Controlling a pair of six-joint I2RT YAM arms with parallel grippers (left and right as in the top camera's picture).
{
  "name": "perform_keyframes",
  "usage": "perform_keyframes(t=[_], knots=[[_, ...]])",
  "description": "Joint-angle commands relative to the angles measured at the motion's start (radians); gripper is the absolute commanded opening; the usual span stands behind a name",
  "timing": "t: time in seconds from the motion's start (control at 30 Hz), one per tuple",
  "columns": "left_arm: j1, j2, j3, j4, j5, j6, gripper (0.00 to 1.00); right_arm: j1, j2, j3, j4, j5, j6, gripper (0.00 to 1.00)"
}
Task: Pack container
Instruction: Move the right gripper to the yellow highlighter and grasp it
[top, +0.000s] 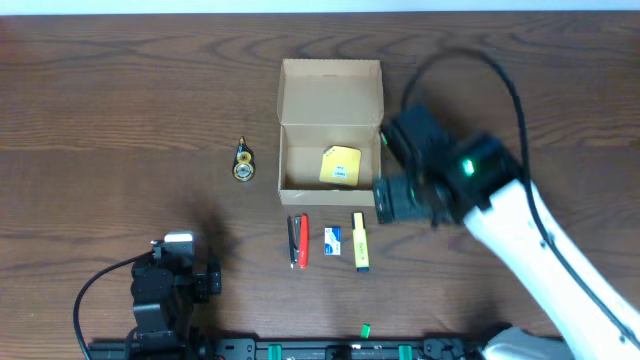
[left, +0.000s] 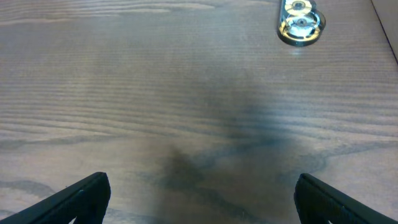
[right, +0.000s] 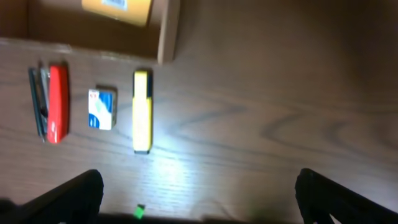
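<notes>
The tan cardboard container (top: 330, 150) stands open at the table's middle, its flap lid up at the back, with a yellow sticky-note pad (top: 340, 166) inside. Its front corner shows in the right wrist view (right: 165, 37). In front of it lie a red stapler (top: 299, 241) (right: 56, 102), a small white-blue box (top: 333, 238) (right: 101, 109) and a yellow highlighter (top: 360, 242) (right: 142, 111). My right gripper (top: 392, 200) (right: 196, 199) is open and empty, just right of the container's front corner. My left gripper (top: 185, 262) (left: 199, 199) is open and empty at the front left.
A small roll of tape in a gold-black dispenser (top: 243, 161) (left: 300, 23) lies left of the container. A tiny green bit (top: 365, 328) (right: 139, 212) lies near the front edge. The right arm's black cable (top: 500, 75) arcs over the back right.
</notes>
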Motion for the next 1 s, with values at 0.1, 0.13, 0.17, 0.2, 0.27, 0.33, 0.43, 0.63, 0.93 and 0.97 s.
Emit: perform_keyframes(t=[0.1, 0.13, 0.17, 0.2, 0.27, 0.33, 0.43, 0.63, 0.93, 0.97], knots=[[-0.004, -0.006, -0.018, -0.011, -0.018, -0.008, 0.95, 0.1, -0.165, -0.289, 0.138, -0.066, 0.235, 0.97], [-0.004, -0.006, -0.018, -0.011, -0.018, -0.008, 0.96, 0.131, -0.164, -0.327, 0.171, -0.066, 0.27, 0.97], [-0.004, -0.006, -0.018, -0.011, -0.018, -0.008, 0.95, 0.159, -0.156, -0.359, 0.204, -0.066, 0.31, 0.97], [-0.004, -0.006, -0.018, -0.011, -0.018, -0.008, 0.95, 0.184, -0.146, -0.385, 0.234, -0.058, 0.359, 0.96], [-0.004, -0.006, -0.018, -0.011, -0.018, -0.008, 0.95, 0.214, -0.123, -0.415, 0.259, -0.025, 0.48, 0.95], [-0.004, -0.006, -0.018, -0.011, -0.018, -0.008, 0.96, 0.229, -0.106, -0.431, 0.258, 0.007, 0.61, 0.94], [-0.004, -0.006, -0.018, -0.011, -0.018, -0.008, 0.95, 0.236, -0.071, -0.438, 0.28, 0.046, 0.781, 0.93], [-0.004, -0.006, -0.018, -0.011, -0.018, -0.008, 0.95, 0.236, 0.026, -0.438, 0.428, 0.047, 0.802, 0.9], [-0.004, -0.006, -0.018, -0.011, -0.018, -0.008, 0.95, 0.24, 0.201, -0.438, 0.533, 0.03, 0.84, 0.88], [-0.004, -0.006, -0.018, -0.011, -0.018, -0.008, 0.95, 0.24, 0.209, -0.438, 0.546, 0.025, 0.84, 0.88]])
